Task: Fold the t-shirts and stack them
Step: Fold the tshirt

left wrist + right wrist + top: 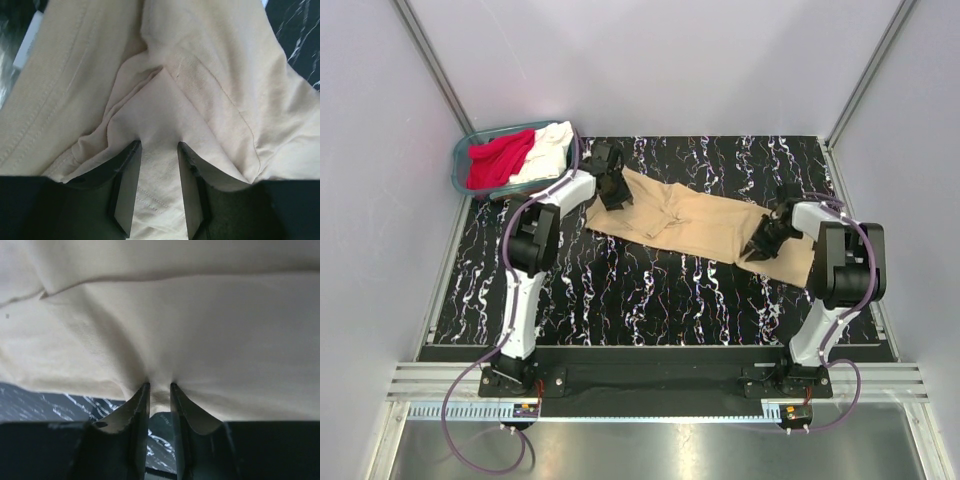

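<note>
Through the top camera I see the tan t-shirt lying as a long, rumpled band across the middle of the black, white-veined surface, slanting from upper left to lower right. My left tool sits on its upper-left end and my right tool on its lower-right end. Only this view shows the red t-shirt and white t-shirt heaped in the teal basket at the upper left of the frame. The wrist views add the detail. The left fingers are parted over a thick fold of soft, matte cotton near stitched seams. The right fingers are slightly apart at the edge of a thinner layer, and creases fan out from their tips.
</note>
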Controlling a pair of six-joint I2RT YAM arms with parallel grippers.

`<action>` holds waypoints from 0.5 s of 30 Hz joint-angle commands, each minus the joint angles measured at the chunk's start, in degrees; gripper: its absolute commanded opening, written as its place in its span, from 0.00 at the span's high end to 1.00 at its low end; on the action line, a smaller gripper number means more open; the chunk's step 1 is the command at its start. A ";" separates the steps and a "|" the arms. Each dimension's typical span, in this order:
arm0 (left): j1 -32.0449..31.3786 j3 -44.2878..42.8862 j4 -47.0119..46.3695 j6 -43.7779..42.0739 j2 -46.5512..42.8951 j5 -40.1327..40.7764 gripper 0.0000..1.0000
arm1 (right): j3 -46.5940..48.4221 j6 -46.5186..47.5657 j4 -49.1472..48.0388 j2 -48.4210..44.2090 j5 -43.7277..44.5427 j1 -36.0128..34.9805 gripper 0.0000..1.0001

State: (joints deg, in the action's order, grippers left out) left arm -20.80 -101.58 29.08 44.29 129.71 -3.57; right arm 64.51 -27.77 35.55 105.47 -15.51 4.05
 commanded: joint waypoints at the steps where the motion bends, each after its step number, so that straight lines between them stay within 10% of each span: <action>1: 0.58 -7.28 0.71 -2.81 5.18 1.03 0.58 | -4.82 -3.60 0.66 -0.79 -3.73 -5.96 0.69; 15: 5.68 -26.04 -14.73 8.70 22.85 -11.18 0.59 | -11.34 -21.35 -10.66 -3.79 -15.25 -25.47 0.69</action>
State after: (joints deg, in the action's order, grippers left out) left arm -16.10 -125.91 20.47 49.82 148.05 -11.94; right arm 51.86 -43.44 30.24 99.72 -27.29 -16.80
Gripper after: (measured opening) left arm 0.416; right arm 0.311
